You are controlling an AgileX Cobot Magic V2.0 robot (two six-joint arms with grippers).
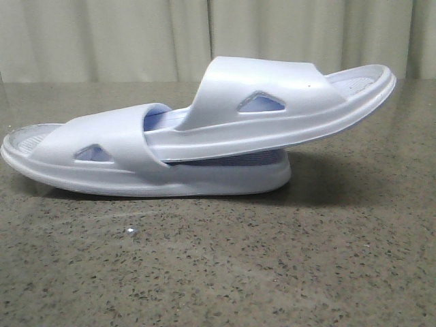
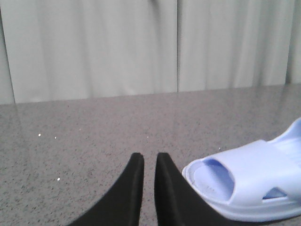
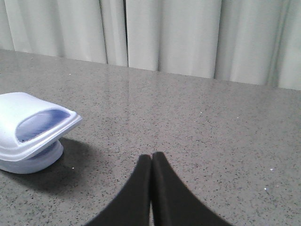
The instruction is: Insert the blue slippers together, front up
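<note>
Toward the far edge of the bench (image 1: pixel 218 272), roughly midway between its left and right edges, the blue slippers (image 1: pixel 204 136) lie nested: the lower slipper (image 1: pixel 102 160) sits flat on its sole, and the upper slipper (image 1: pixel 286 102) has one end pushed under the lower one's strap, its other end tilted up and overhanging toward the right edge. Judging by the moulded foam look, they should be light, springy and a little slick on the smooth speckled stone, so a push would likely slide the pair rather than seat it. The wide strap or the thick sole rim looks the best place to pinch; the triangular cut-outs would give little purchase.

The left end effector (image 2: pixel 149 162) is low over the bench with its fingers nearly together, a narrow gap between them, holding nothing; the lower slipper's open end lies just beside it, not touching. The right end effector (image 3: pixel 151 162) has its fingers pressed together, empty, with the overhanging slipper end well apart from it.
</note>
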